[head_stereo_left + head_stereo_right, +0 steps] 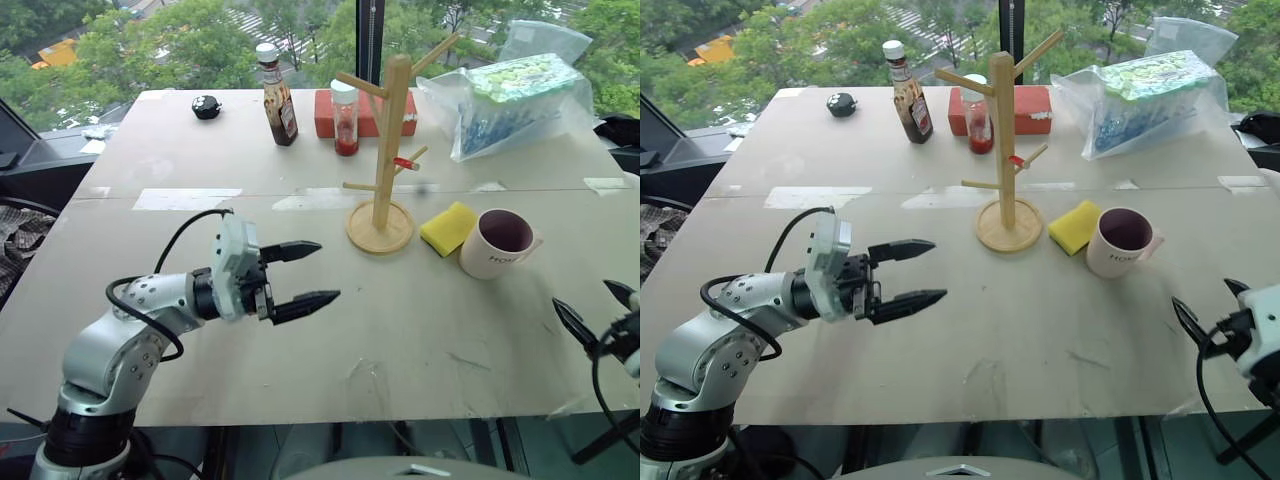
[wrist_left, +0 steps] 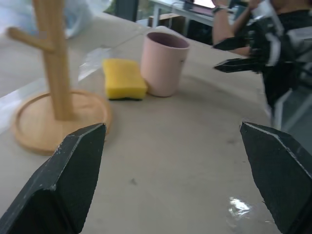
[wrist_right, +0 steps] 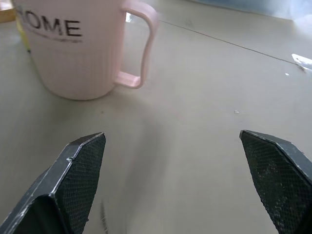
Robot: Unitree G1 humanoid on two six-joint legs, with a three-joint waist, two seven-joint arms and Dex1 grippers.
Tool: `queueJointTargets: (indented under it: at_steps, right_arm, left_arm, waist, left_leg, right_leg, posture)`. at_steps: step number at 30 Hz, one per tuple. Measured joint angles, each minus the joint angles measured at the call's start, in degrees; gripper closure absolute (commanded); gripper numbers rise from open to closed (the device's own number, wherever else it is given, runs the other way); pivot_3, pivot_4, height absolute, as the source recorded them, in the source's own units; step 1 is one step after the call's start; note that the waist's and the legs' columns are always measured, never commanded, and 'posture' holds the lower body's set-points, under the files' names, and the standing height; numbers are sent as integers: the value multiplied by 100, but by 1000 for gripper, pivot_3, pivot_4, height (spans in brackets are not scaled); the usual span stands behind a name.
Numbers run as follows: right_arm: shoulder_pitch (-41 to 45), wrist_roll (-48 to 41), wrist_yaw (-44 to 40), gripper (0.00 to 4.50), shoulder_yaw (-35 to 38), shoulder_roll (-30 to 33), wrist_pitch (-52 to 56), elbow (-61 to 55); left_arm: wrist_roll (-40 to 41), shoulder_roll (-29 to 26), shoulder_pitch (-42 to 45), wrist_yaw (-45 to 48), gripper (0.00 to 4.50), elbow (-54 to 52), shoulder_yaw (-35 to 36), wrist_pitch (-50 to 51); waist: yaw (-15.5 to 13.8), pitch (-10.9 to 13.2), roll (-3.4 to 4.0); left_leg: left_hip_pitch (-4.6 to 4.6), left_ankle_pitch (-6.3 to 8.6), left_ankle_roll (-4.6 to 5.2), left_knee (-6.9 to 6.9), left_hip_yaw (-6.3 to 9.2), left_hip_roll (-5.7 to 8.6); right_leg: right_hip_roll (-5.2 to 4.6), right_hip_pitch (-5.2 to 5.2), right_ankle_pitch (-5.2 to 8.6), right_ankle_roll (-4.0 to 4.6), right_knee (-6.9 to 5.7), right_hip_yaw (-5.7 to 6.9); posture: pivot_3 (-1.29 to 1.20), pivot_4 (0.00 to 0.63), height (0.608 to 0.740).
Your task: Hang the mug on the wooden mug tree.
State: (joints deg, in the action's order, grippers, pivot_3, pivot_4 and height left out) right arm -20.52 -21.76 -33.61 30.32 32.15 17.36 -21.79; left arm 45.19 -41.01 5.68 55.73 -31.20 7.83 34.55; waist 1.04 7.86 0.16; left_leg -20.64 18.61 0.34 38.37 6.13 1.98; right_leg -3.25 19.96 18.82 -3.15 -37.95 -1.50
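We see the mug (image 1: 497, 243) upright on the table (image 1: 200, 330), right of the wooden mug tree (image 1: 386, 150) and touching or just beside a yellow sponge (image 1: 448, 228) that lies between them. Mug is empty, dark maroon inside; in the right wrist view the "HOME" lettering faces us with the handle on the side away from the sponge. Nothing hangs on the tree's pegs; 1 peg has a red mark.

Left gripper (image 1: 308, 272) hovers over the table, well left of the tree, pointing toward it, fingers spread wide, nothing between them. Right gripper (image 1: 592, 312) is low at the table's right edge, near the mug but apart from it, fingers also spread wide and empty; the mug's handle sits ahead of it.

Containers at the back:
- brown sauce bottle (image 1: 277, 95), white cap, dark contents nearly up to the neck
- small clear jar (image 1: 345, 119), white lid, red contents in the lower part
- clear plastic bag (image 1: 505, 95) holding a green-topped pack with blue items below; we can't tell what they are

Also there: a red block (image 1: 372, 113) behind the jar, a small black object (image 1: 206, 107) at the far left.
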Motion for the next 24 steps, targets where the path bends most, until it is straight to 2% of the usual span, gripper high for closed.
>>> queueJointTargets:
  at_steps: [11,24]
  right_arm:
    - [1450,282,128,37,-833,-87,-197,1227]
    - [2136,368,231,37,-1025,-263,-595,2070]
  left_arm:
    - [65,23,-376,86,0,-357,-110,-123]
    - [18,-95,-923,339,0,-338,261,-482]
  waist:
    - [-22,1,1]
    - [-14,2,3]
  left_leg:
    - [2,0,0,1,6,-1]
    - [4,0,0,0,5,-3]
  right_leg:
    - [5,-5,0,0,1,5]
    - [5,-4,0,0,0,5]
  posture:
    - [0,150,740]
    - [0,150,740]
